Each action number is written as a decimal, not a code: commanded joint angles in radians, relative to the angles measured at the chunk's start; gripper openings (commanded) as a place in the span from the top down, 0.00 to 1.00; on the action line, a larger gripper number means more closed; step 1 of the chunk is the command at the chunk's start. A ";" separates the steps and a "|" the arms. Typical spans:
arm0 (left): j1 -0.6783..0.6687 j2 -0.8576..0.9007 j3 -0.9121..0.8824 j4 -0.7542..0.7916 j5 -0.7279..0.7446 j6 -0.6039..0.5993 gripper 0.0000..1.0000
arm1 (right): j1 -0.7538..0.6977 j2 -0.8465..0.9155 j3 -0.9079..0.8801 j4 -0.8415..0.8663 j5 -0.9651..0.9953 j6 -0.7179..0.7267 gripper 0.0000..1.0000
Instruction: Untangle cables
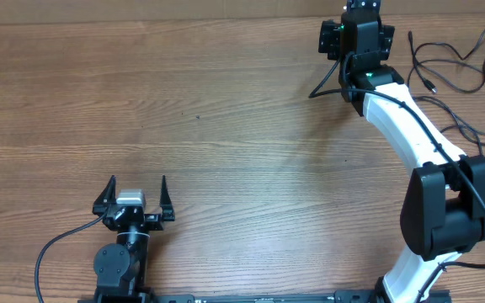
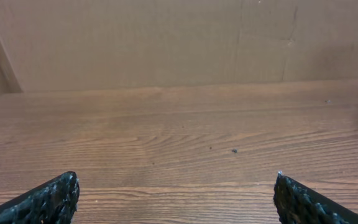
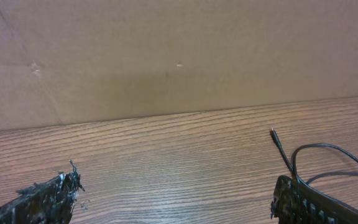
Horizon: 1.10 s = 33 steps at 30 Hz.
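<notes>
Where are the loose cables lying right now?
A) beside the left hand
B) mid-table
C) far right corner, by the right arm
C: the cables spread over the far right corner, next to the open right hand.

Even, warm light (soft shadows), frames sharp, no glare.

Cables (image 1: 461,59) far right on the table (image 1: 226,126) — beside the right arm (image 1: 402,118)

thin black cables (image 1: 429,84), loose overlapping loops, lying flat at the far right, one plug end (image 3: 273,132) free
</notes>
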 commanded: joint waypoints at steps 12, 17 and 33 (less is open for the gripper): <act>0.007 -0.012 -0.004 0.000 0.020 -0.008 0.01 | -0.003 -0.031 0.011 0.004 0.000 -0.001 0.00; 0.007 -0.012 -0.004 -0.002 0.031 -0.035 0.00 | -0.003 -0.031 0.011 0.004 0.000 -0.001 0.00; 0.013 -0.012 -0.004 -0.005 0.042 -0.029 0.00 | -0.002 -0.031 0.011 0.004 0.000 -0.001 0.00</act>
